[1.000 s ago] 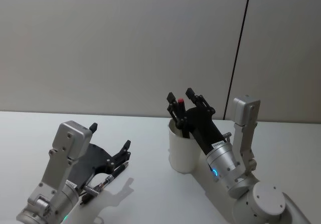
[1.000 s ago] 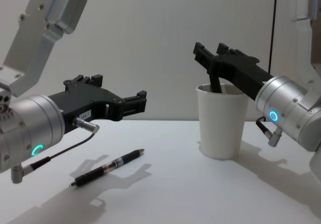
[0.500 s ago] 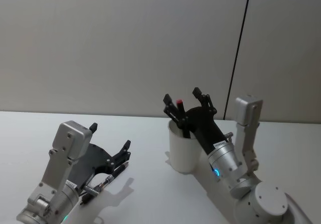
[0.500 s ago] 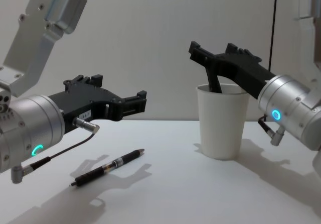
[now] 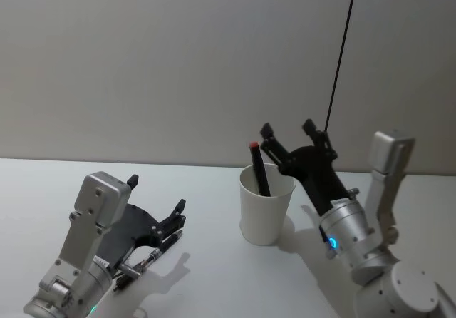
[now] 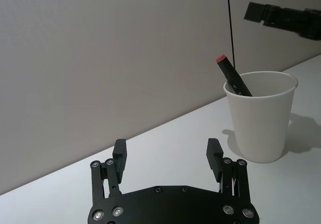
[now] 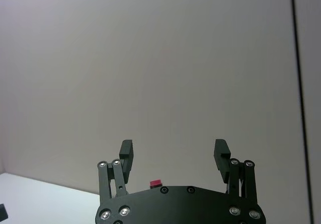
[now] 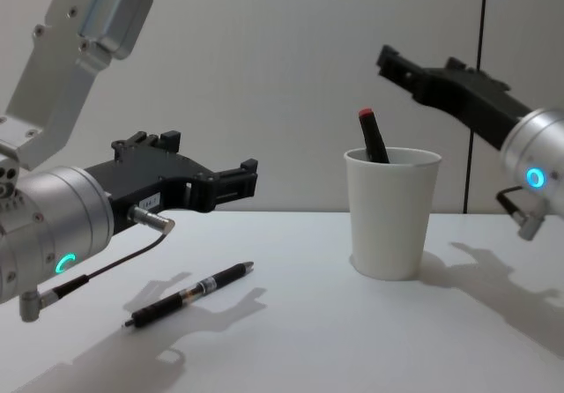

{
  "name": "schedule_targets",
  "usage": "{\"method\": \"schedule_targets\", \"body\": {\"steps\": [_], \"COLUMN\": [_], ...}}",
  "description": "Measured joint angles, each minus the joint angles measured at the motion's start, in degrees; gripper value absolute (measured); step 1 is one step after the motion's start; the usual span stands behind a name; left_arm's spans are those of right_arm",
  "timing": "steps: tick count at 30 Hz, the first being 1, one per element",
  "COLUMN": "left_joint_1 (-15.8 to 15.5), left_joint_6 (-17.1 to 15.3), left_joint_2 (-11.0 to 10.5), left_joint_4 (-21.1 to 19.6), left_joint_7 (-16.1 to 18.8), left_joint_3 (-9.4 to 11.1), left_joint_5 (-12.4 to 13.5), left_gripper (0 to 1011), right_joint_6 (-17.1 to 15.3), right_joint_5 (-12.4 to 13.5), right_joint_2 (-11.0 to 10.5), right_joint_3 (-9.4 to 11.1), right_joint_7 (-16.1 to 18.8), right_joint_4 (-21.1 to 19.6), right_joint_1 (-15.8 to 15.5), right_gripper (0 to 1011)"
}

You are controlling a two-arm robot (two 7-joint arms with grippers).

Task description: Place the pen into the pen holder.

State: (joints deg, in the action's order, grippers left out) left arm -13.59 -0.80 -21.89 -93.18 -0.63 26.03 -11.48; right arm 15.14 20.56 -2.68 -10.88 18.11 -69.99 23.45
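**A:** As it leans against the rim, where exactly is the red-tipped pen (image 8: 373, 137)?

**B:** It is inside the pen holder (image 8: 392, 217), a white paper cup upright on the table (image 8: 308, 331). The red end pokes out toward the left.

**A:** And the right gripper (image 5: 287, 131)?

**B:** It is raised above the cup's right side, clear of it, with fingers spread and nothing between them.

**A:** The left one?

**B:** The left gripper (image 8: 211, 155) hovers at the near left, also spread and empty, over a black pen (image 8: 189, 293) lying flat.
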Motion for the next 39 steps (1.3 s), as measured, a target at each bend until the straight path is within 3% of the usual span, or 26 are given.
{"method": "schedule_targets", "body": {"steps": [9,18,39], "left_joint_1": [0.0,0.0,0.0], "left_joint_6": [0.0,0.0,0.0], "left_joint_2": [0.0,0.0,0.0], "left_joint_4": [0.0,0.0,0.0], "left_joint_7": [0.0,0.0,0.0], "left_joint_3": [0.0,0.0,0.0], "left_joint_5": [0.0,0.0,0.0], "left_gripper": [1003,1003,1003], "right_joint_6": [-3.16,-3.73,-10.94], "right_joint_5": [1.77,1.67,-1.51], "right_joint_2": [-0.72,-1.34,-9.62], "right_joint_3": [1.79,1.63,-0.43], "right_joint_7": [-2.76,-3.22,-9.17], "right_joint_4": [-6.0,-6.98,-20.1], "right_joint_1": [-3.32,-4.15,-15.06], "right_gripper": [1001,1001,1001]}}
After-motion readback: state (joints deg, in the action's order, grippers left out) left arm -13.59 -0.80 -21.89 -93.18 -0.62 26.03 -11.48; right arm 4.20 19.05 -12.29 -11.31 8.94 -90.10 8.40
